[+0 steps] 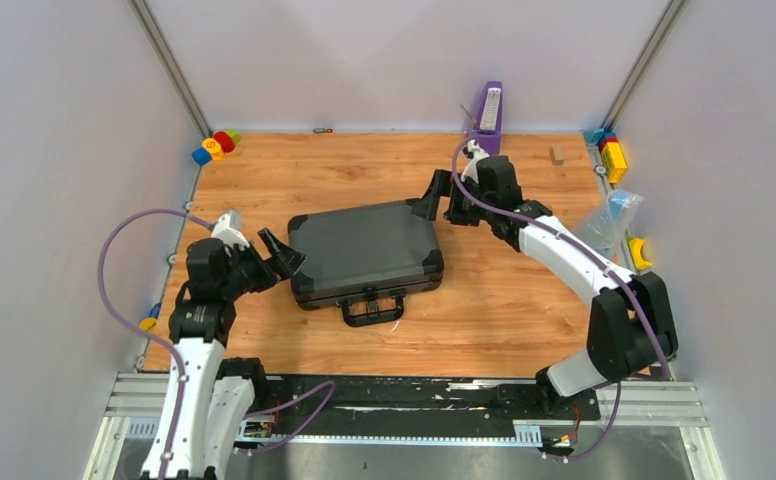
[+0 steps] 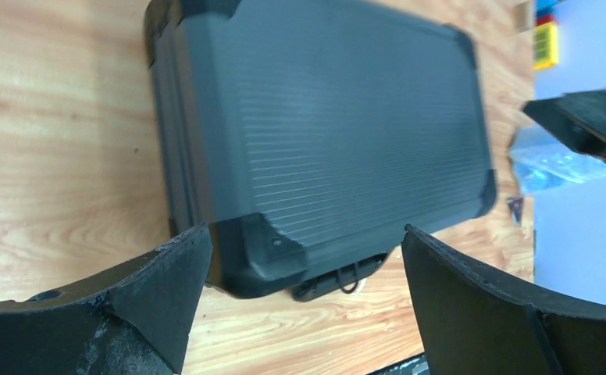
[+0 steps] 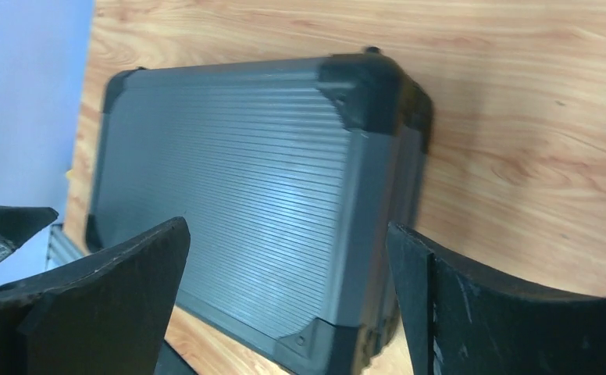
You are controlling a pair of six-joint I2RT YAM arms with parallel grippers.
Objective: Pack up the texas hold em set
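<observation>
1. Top external view showed the briefcase (image 1: 364,245) lying flat near the middle of the wooden table (image 1: 504,300), lid shut, set slightly askew to the table edges.
2. The lid was dark grey with fine parallel ribbing. Black caps covered its corners. A black handle (image 1: 372,312) projected from the long side facing the arm bases.
3. The left gripper (image 1: 284,252) stood at the case's left end with its fingers well apart. In the left wrist view, the near-left corner cap sat between them, with nothing clamped.
4. The right gripper (image 1: 426,200) stood at the far right corner, fingers likewise spread wide. The right wrist view showed the case's ribbed lid and corner caps between them. Whether either finger touched the case could not be determined.
</observation>
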